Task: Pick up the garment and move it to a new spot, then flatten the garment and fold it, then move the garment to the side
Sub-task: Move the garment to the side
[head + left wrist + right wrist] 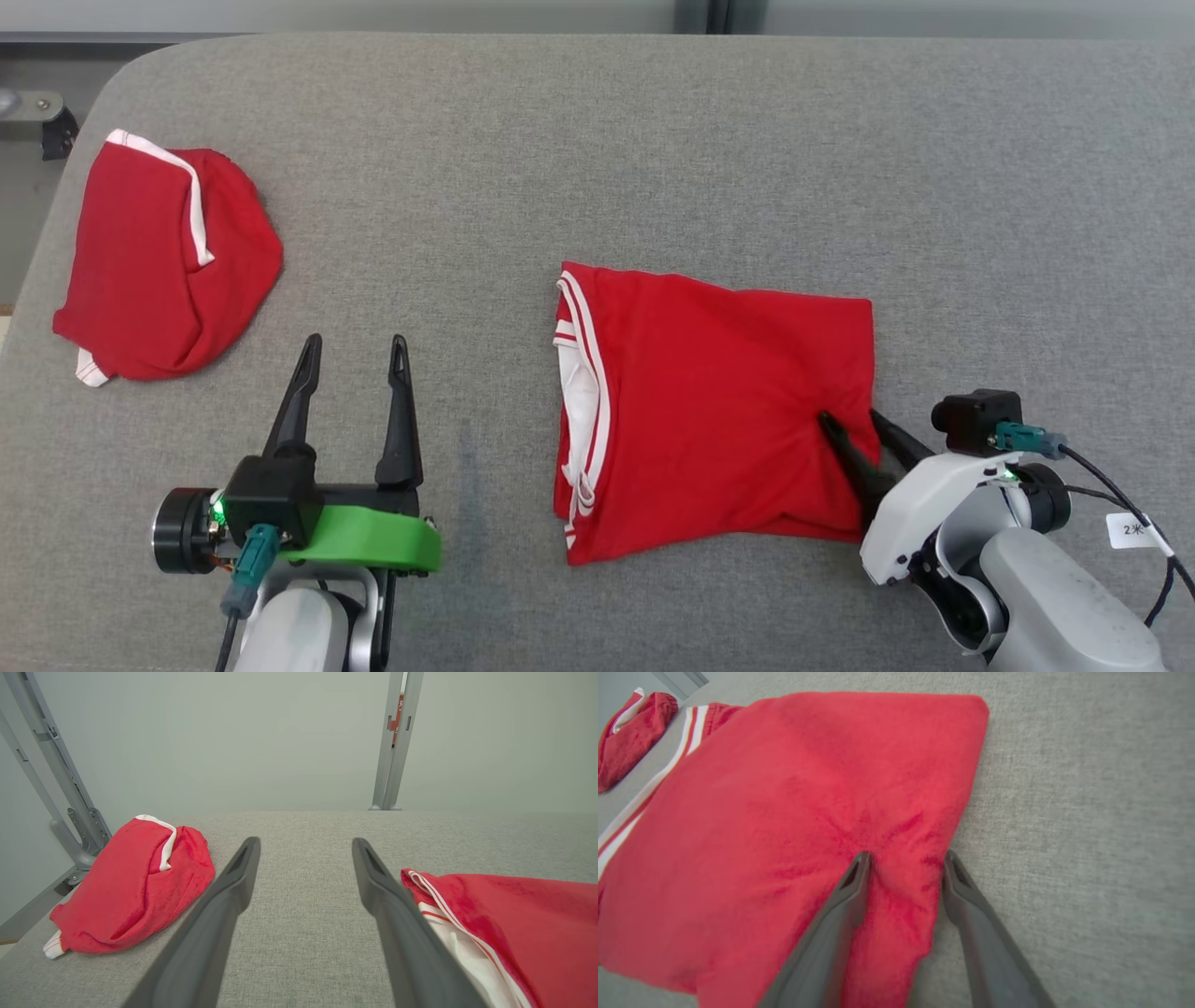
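The garment (719, 420) is a red shirt with white trim, folded into a rough rectangle on the grey padded surface (653, 140); it also lies at the right of the left wrist view (514, 924). My right gripper (850, 417) straddles its right edge. One finger presses on the cloth, the other sits at the edge. In the right wrist view (903, 856) a puckered ridge of the garment (808, 812) rises between the still-parted fingers. My left gripper (356, 342) is open over bare surface left of the garment, holding nothing (306, 842).
A second red garment (159, 261) with white trim lies bunched at the far left near the surface's rounded corner (131, 886) (630, 732). Grey metal posts (397, 742) stand behind the far edge. Bare grey fabric stretches across the back and right.
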Motion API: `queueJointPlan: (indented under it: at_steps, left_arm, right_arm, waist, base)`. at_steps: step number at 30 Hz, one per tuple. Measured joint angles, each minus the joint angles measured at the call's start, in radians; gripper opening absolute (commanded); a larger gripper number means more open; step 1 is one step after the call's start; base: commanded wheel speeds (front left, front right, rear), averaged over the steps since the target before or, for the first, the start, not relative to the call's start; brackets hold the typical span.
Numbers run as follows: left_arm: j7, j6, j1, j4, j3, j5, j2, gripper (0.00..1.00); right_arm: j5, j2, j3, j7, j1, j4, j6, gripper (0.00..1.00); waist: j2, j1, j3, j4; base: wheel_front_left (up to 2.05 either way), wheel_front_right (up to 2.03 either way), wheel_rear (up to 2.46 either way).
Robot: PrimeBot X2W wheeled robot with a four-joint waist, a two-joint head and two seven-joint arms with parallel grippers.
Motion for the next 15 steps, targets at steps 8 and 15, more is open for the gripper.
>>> queueJointPlan:
  at_steps: [8, 15]
  left_arm:
    - [0.0, -0.015, 0.029, 0.001, 0.027, 0.015, 0.015, 1.0]
    - [0.0, -0.021, 0.046, -0.016, 0.03, 0.025, 0.021, 1.0]
  right_arm:
    - [0.042, -0.059, 0.112, -0.038, -0.006, -0.04, 0.001, 0.0]
    - [0.084, -0.141, 0.169, -0.074, -0.023, -0.055, 0.001, 0.0]
  waist:
    - [0.0, 0.0, -0.015, -0.06]
    - [0.0, 0.0, -0.034, -0.186]
  base:
    - [0.0, 0.0, 0.0]
    - [0.0, 0.0, 0.0]
